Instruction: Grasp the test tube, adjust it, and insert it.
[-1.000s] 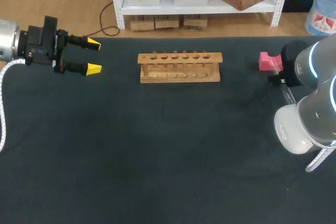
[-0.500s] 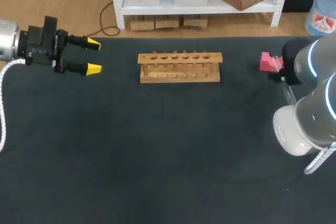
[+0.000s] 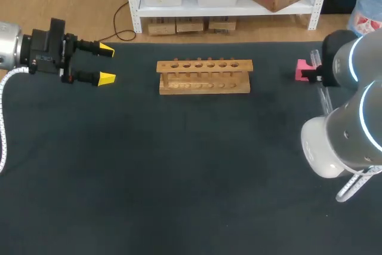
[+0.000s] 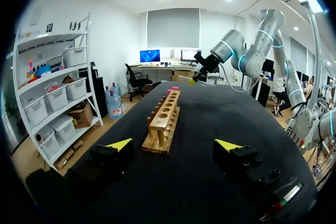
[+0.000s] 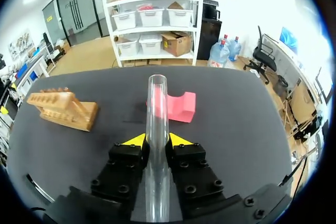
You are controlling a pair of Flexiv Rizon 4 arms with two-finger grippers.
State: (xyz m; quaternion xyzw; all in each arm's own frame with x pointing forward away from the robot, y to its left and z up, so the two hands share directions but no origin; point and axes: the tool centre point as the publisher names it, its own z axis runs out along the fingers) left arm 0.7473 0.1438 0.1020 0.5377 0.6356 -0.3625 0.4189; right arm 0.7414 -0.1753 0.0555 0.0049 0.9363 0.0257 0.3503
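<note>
The wooden rack (image 3: 204, 76) stands near the far side of the table (image 3: 179, 177), and its row of holes is empty. The left tool (image 3: 106, 63) hangs well apart from the rack with its fingers spread and nothing between them. The right wrist view shows the grasp. There the right tool (image 5: 157, 141) pinches the test tube (image 5: 156, 103), whose open end points ahead toward the pink block (image 5: 176, 106). In the head view the right arm's own body partly hides that tool.
</note>
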